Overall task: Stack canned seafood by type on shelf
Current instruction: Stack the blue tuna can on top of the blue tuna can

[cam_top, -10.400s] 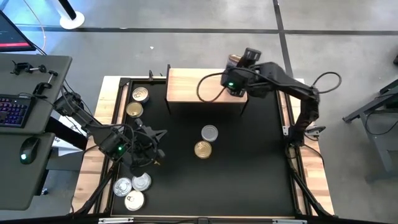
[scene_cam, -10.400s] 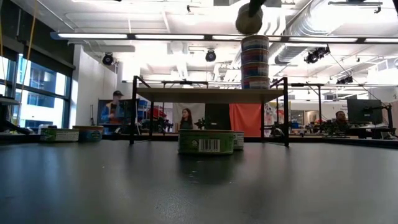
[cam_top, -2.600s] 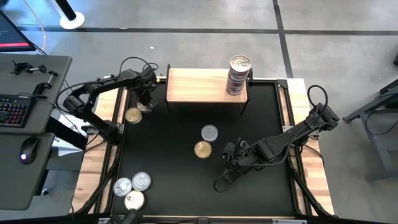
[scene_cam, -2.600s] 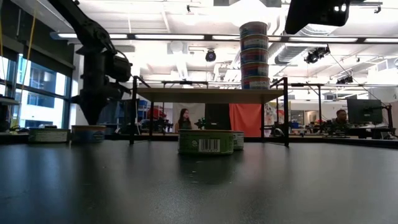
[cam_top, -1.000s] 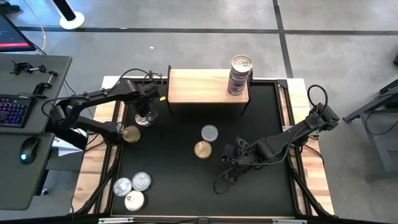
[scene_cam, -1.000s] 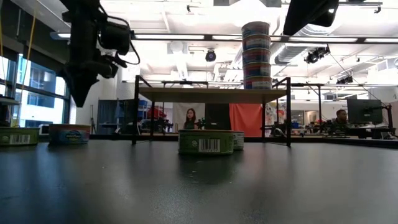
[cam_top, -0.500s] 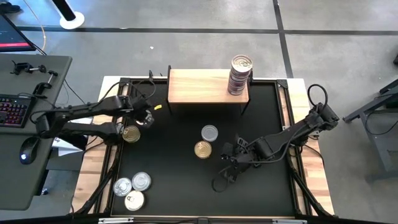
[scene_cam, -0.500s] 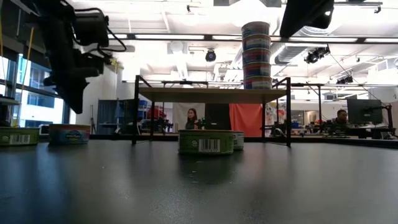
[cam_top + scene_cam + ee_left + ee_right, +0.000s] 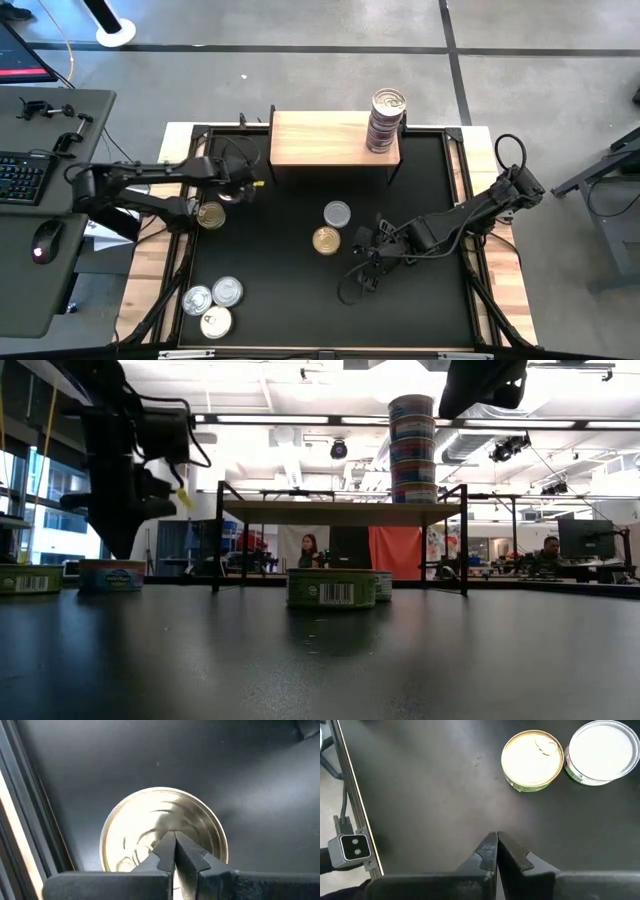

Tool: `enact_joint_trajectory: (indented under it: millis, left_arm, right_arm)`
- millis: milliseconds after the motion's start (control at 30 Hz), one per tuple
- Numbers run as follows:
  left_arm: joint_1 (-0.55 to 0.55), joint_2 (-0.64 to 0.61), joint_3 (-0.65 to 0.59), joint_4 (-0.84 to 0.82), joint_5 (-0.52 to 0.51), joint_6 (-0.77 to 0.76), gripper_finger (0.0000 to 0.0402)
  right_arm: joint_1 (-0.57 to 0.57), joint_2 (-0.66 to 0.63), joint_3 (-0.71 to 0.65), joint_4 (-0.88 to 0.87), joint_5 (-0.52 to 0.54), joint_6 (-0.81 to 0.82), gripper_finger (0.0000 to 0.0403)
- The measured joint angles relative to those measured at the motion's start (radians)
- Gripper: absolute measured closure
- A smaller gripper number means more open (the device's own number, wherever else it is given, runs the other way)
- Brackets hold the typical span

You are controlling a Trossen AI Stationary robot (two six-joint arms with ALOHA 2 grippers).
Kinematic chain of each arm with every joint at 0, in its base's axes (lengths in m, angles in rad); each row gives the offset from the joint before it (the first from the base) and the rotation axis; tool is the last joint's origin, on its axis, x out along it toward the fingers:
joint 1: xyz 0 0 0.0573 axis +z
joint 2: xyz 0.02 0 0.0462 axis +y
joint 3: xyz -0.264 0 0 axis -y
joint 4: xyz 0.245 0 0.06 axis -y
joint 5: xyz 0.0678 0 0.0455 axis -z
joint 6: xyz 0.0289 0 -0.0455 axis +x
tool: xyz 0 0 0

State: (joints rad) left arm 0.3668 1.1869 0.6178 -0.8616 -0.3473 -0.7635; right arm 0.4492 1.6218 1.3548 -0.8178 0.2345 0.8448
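Observation:
The pale wood shelf stands at the table's far side, with a tall stack of tins on its right end. My left gripper is shut and points down over a gold-topped tin at the table's left side. A second gold-topped tin sits just nearer. My right gripper is shut and hangs over bare table right of centre. Ahead of it a gold tin and a silver tin rest on the tabletop. My left gripper's shut fingertips point down over the middle of the gold lid. The low view shows them just at the tin's top, and I cannot tell whether they touch it. The tin stands flat on the table.
Three silver-topped tins lie at the near left corner. The table's raised frame rail runs close beside the left gripper. A desk with keyboard and mouse stands left of the table. Open black tabletop lies near the front edge.
My left gripper has come down toward the gold-topped tin at the left side, staying shut, while its arm has dropped lower. My right gripper has crept a little toward the table's left edge. The two tins at the left side have moved nearer.

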Motion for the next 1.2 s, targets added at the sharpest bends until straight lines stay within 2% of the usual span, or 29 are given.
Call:
enact_joint_trajectory:
  millis: [300,667,833,1033,1200]
  left_arm:
    - [-0.195,0.055,0.005,0.035,-0.008,-0.182,0.0402]
    - [-0.505,0.084,0.000,0.301,0.032,-0.330,0.0402]
    - [-0.648,0.184,0.003,0.500,0.009,-0.349,0.0402]
    - [-0.790,0.359,0.012,0.862,0.010,-0.359,0.0402]
    - [-0.843,0.533,0.136,0.951,0.011,-0.332,0.0402]
  right_arm:
    - [0.030,-0.014,0.000,0.005,-0.018,0.003,0.0403]
    - [0.139,-0.116,0.000,0.007,0.010,0.074,0.0403]
    - [0.199,-0.148,0.000,0.000,0.043,0.118,0.0403]
    - [0.269,-0.157,0.000,-0.036,0.052,0.234,0.0403]
    - [0.304,-0.144,0.000,-0.039,0.054,0.335,0.0403]
